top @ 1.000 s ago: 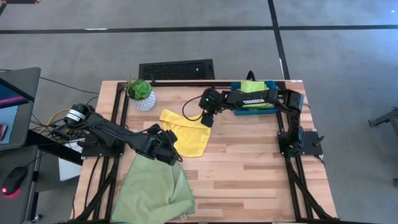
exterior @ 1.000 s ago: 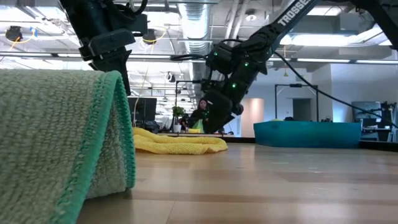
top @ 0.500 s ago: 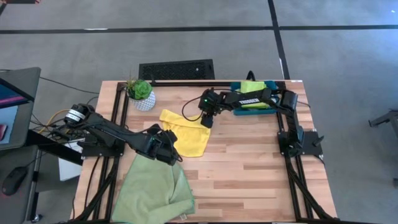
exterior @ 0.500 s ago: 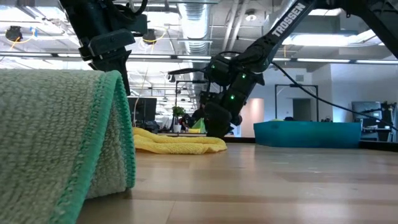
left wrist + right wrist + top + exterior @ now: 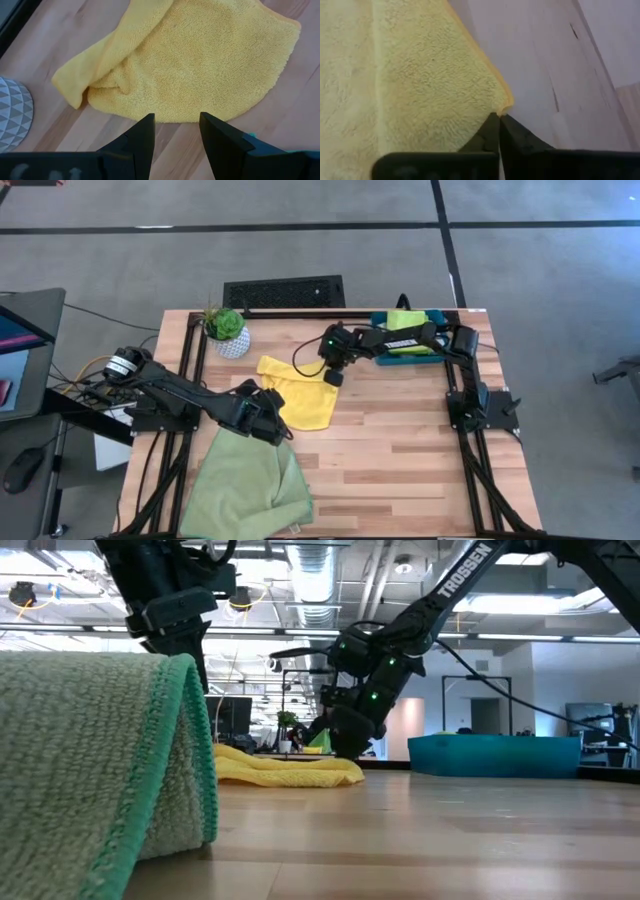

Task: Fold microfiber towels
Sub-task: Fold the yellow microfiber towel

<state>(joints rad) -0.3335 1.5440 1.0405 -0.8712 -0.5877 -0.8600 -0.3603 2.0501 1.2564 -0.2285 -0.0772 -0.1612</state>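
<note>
A yellow towel (image 5: 300, 395) lies crumpled on the wooden table, one edge folded over. My right gripper (image 5: 333, 377) is down at the towel's right far corner, shut on it. My left gripper (image 5: 270, 420) hovers open at the towel's near left edge, its fingers (image 5: 150, 132) apart above bare wood short of the cloth (image 5: 200, 65). A larger pale green towel (image 5: 245, 485) lies bunched at the table's near left and fills the low view's foreground (image 5: 100, 770). A lime green towel (image 5: 405, 320) rests in the teal tray (image 5: 432, 345). My right gripper pinches the yellow towel's corner (image 5: 504, 107) between its two fingertips (image 5: 492, 130). The fingers slant down from the table's right far side. One layer or several, I cannot tell. The corner and the towel behind it lie on the table, slack.
A potted plant (image 5: 227, 330) stands at the far left, close to the yellow towel's far end. The teal tray sits at the far right under my right arm. Bare wood (image 5: 400, 440) spreads over the table's middle and near right.
My right gripper has sunk a little onto the yellow towel's right far corner and shut there. The towel lies as before.
</note>
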